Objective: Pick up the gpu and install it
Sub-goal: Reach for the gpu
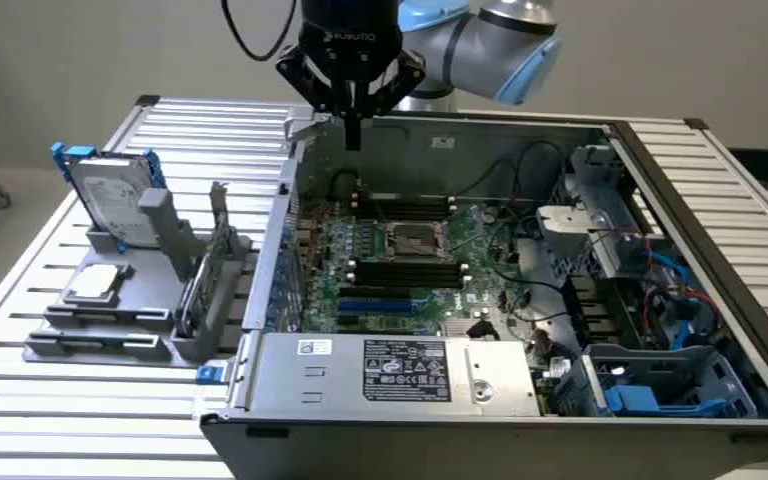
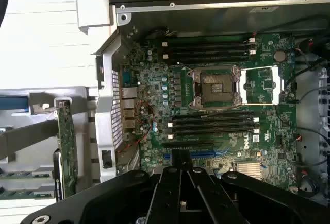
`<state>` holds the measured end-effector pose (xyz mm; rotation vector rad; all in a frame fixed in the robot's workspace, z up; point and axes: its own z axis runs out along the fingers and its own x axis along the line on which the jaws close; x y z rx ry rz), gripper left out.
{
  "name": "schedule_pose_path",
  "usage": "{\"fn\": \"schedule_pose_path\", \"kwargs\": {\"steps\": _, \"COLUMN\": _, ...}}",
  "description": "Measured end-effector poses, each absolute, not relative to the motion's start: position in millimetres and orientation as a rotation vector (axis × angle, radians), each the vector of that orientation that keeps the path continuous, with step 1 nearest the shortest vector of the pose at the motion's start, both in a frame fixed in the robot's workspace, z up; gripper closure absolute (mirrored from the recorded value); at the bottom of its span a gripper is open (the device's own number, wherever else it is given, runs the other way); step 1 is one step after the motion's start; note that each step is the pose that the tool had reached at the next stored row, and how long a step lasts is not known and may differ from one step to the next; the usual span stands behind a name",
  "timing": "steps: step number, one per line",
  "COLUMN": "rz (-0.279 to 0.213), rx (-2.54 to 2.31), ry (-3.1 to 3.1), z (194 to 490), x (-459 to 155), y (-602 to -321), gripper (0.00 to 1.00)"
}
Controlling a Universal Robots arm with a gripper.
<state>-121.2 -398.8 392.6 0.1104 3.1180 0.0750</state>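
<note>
One arm carries one gripper (image 1: 353, 140) (image 2: 180, 154), and its two black fingers (image 2: 170, 188) are pressed narrowly together with nothing between them. It hangs above the far corner of the one open computer case (image 1: 704, 200) (image 2: 206, 0), on the exterior view's left side of that case. There is one gpu (image 1: 220, 262) (image 2: 67, 141), a thin green card. It stands on edge in a grey rack (image 1: 104, 325) just outside the case wall, well apart from the gripper. One hard drive and a small square processor share that rack: the drive upright with blue rails (image 1: 111, 195), and the processor lying flat (image 1: 97, 283) nearer the camera. Everything rests on one desk (image 1: 37, 420) of pale metal slats, with a plain light wall behind it and a black cable looping down beside the arm. The case lies on its side with the cover off. Inside it sits one large green motherboard (image 1: 357, 250) (image 2: 154, 80) with a single open processor socket (image 1: 414, 240) (image 2: 215, 87). Two banks of black memory slots flank the socket, one on each side. A silver power supply (image 1: 398, 370) with a white label fills the near end of the case. At the exterior view's right, the case holds a metal drive cage with blue plastic parts and loose blue and black cables.
</note>
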Motion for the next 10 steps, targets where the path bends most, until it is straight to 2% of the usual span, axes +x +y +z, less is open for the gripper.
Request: {"fn": "schedule_pose_path", "kwargs": {"steps": 10, "rz": 0.075, "rx": 0.111, "ry": 3.12, "z": 392.7, "x": -124.3, "y": -398.7, "gripper": 0.89}}
